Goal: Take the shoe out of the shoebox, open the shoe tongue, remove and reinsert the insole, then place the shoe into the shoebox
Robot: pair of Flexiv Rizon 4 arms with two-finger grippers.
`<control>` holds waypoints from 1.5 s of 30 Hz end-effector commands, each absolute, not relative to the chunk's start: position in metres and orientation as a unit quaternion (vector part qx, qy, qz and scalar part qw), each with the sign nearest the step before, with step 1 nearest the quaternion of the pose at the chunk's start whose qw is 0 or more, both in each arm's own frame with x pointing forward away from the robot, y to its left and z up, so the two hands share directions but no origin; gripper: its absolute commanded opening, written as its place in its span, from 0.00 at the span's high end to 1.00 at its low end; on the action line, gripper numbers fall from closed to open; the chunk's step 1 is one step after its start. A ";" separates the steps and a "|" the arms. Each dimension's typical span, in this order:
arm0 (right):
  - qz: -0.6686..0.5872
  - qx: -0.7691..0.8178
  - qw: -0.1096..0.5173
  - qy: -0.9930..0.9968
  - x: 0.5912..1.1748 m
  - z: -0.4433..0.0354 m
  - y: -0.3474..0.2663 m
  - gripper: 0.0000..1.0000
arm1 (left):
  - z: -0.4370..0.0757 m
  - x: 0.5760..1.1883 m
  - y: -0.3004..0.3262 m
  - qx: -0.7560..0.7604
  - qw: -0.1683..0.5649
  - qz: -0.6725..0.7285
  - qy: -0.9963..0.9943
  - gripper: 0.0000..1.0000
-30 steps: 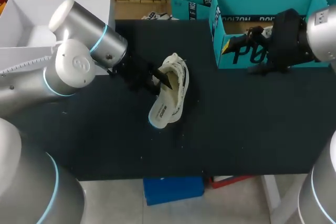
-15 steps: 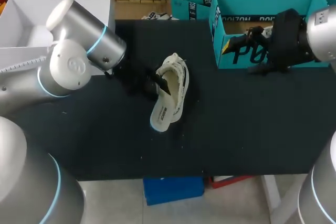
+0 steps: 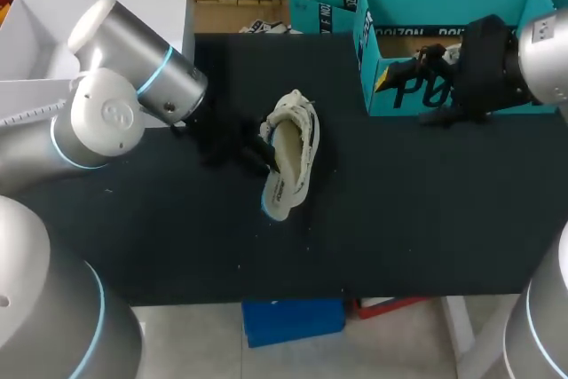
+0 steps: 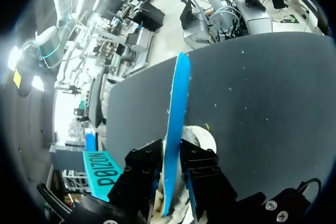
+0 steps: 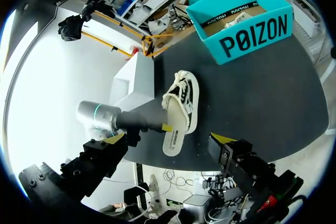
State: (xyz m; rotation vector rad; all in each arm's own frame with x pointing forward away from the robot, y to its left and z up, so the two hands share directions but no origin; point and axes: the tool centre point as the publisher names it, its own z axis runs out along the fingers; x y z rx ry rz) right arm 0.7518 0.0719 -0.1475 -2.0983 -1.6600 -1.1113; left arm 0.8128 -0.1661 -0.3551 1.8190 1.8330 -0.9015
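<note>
A white mesh shoe (image 3: pixel 302 126) lies on the black table (image 3: pixel 426 210) in the middle of the head view. Its cream insole (image 3: pixel 284 184) sticks out of the shoe toward the table's front edge. My left gripper (image 3: pixel 266 153) comes in from the left and is shut on the insole's edge. In the left wrist view the insole (image 4: pixel 178 93) stands edge-on with its blue underside showing, both fingers (image 4: pixel 142 169) pressed against it, and the shoe (image 4: pixel 203 136) just behind. My right gripper (image 5: pixel 169 145) hangs open by the teal shoebox (image 3: pixel 444 86), holding nothing.
A white open box (image 3: pixel 53 33) stands at the back left behind my left arm. A second teal box (image 3: pixel 324 2) sits behind the shoebox. Something pale lies inside the teal shoebox (image 5: pixel 257 32).
The left fingers have closed in on the insole. The left arm has drawn back slightly to the left, and the insole's free end has swung a little to the right. The right arm is still.
</note>
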 end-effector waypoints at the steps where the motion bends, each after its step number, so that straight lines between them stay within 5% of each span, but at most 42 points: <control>1: -0.380 -0.719 0.121 -0.568 0.752 -0.148 0.073 0.00 | -0.356 0.810 -0.167 0.659 0.195 -0.318 0.653 0.80; 5: -0.380 -0.719 0.121 -0.568 0.752 -0.148 0.073 0.00 | -0.357 0.809 -0.168 0.663 0.192 -0.315 0.651 0.86; 7: -0.380 -0.719 0.121 -0.568 0.752 -0.148 0.073 0.00 | -0.357 0.811 -0.167 0.662 0.194 -0.314 0.652 1.00; 45: -0.380 -0.719 0.121 -0.568 0.752 -0.148 0.073 0.00 | -0.347 0.808 -0.163 0.602 0.185 -0.400 0.666 1.00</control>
